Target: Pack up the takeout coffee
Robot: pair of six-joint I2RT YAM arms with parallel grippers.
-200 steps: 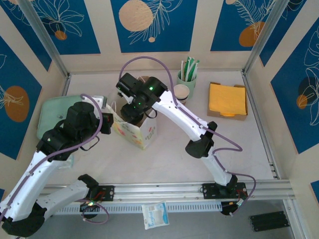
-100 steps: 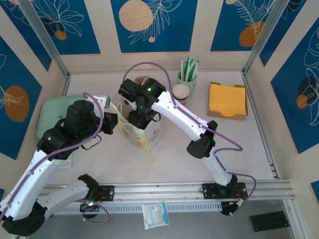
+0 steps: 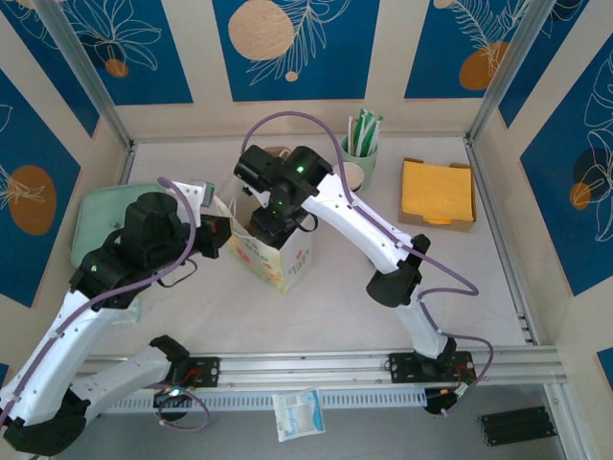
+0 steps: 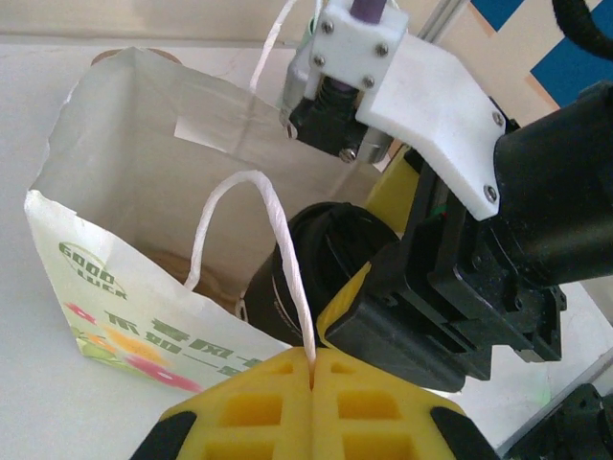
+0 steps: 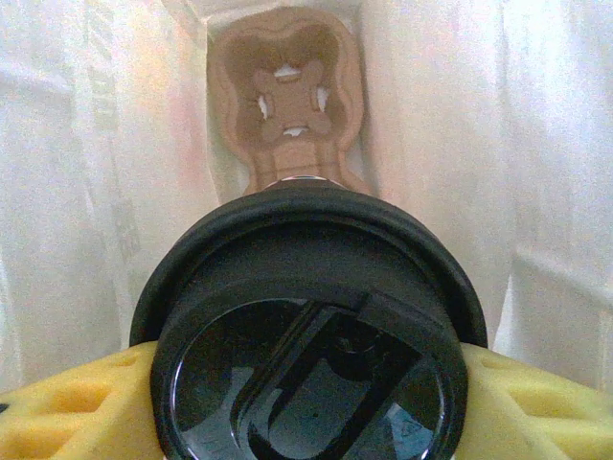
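Black-lidded takeout coffee sits clamped between the right fingers; left fingers pinched shut on the bag handle.

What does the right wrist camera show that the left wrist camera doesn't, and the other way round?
Right wrist: a straight-down look inside the paper bag at the brown cardboard carrier on its floor, with the right claw gripping the takeout coffee. Left wrist: the bag's printed outside and the left claw pinching its string handle. Both: the coffee's black lid and the bag's white walls.
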